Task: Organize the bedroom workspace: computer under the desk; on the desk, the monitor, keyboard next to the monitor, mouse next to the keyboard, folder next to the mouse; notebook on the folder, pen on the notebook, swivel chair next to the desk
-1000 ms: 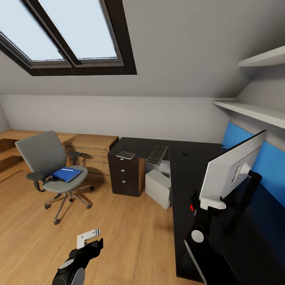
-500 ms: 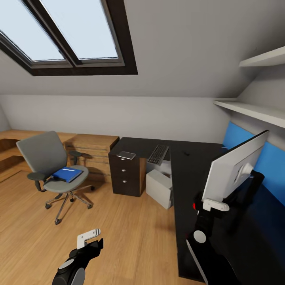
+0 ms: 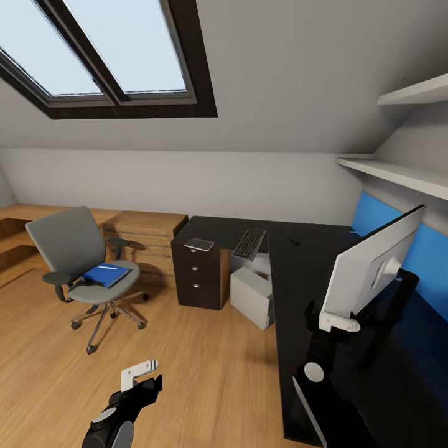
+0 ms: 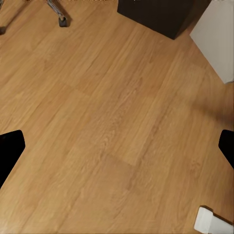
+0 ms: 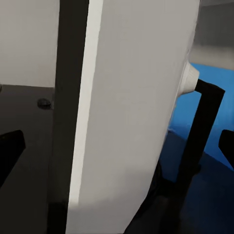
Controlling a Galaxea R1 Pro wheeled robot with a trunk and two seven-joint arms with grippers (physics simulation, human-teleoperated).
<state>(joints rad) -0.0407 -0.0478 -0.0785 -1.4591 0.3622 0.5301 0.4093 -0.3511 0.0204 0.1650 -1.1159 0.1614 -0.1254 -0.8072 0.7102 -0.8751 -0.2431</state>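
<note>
The right gripper (image 3: 323, 311) is up at the edge of the big thin monitor with the pale grey back (image 3: 367, 267). In the right wrist view its two dark fingertips (image 5: 9, 148) stand far apart, one on each side of the monitor, and I cannot tell if they touch it. The monitor's black stand arm (image 5: 200, 131) shows behind it, but its foot is hard to make out. The monitor stands upright on the long shiny black desk (image 3: 298, 274), tipped back a little, with its long side running across the desk at a slant and its back turned toward the room. The blue wall panel (image 3: 429, 249) is just behind it.

The left gripper (image 3: 140, 373) hangs low over the light wood floor (image 4: 112, 126), well away from the desk. Its fingers are spread wide with nothing between them.

On the desk's far part lies the slim black keyboard (image 3: 249, 242), its long side pointing away from the monitor, one end sticking out past the desk edge. Beside it, above the dark drawers (image 3: 196, 277), lies the small thin grey notebook (image 3: 199, 244). A tiny dark mouse (image 3: 295, 242) sits farther along the desk. The light grey box computer (image 3: 252, 297) stands under the desk, partly hidden.

The grey chair on wheels (image 3: 84, 274) stands well away from the desk. The flat blue folder (image 3: 106, 274) lies on its seat, with a slim white pen (image 3: 107, 267) on top.
</note>
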